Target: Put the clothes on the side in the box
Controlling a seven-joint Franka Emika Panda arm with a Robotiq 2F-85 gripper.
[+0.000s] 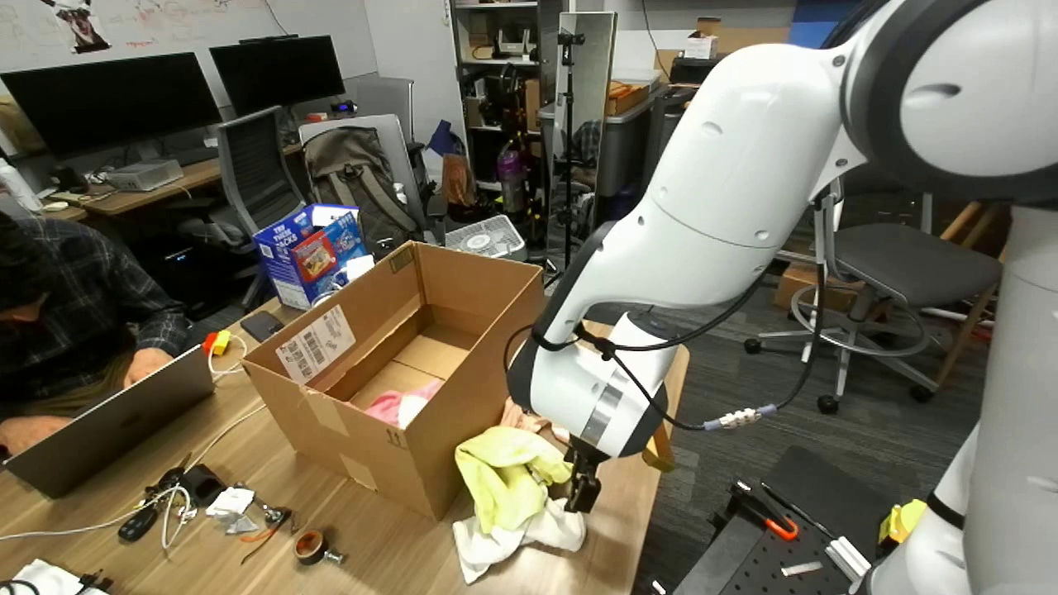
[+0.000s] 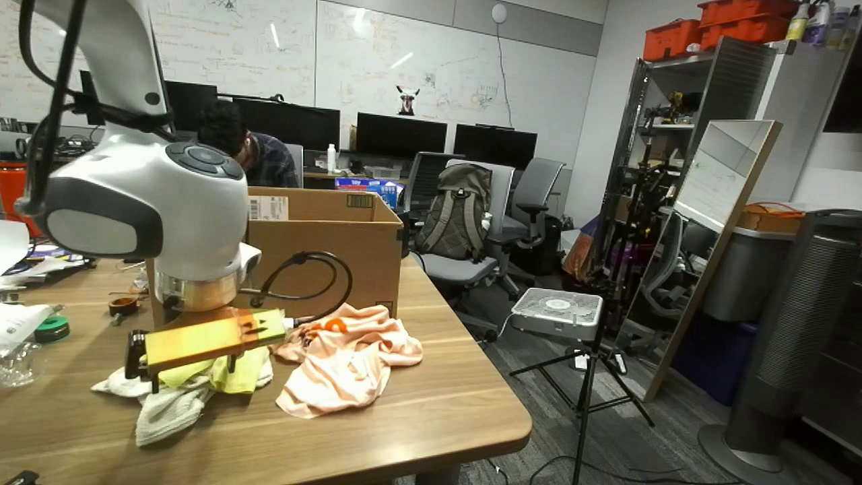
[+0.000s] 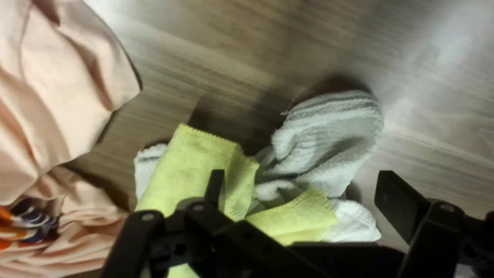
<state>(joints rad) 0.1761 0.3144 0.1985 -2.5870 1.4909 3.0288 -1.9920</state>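
Observation:
The large cardboard box [image 1: 355,446] stands on the table with its top uncovered; a pink and white garment [image 1: 402,405] lies inside. Beside the box, the yellow-green cloth [image 3: 185,166] is heaped on a white cloth [image 3: 324,143]. A peach garment [image 2: 357,370] with an orange print spreads next to them, toward the table corner. My gripper [image 3: 303,187] hangs low over the yellow-green and white heap, its jaws wide apart. Nothing is gripped; the wrist view shows folds of both cloths below, between the fingers. Whether a fingertip touches fabric I cannot tell.
A yellow-orange bar [image 2: 215,337] sits at the wrist beside the gripper. A person with a laptop [image 1: 116,421] is across the table, near a blue carton [image 1: 310,256]. Keys [image 1: 140,521] and a small brown ring [image 1: 311,545] lie in front of the box.

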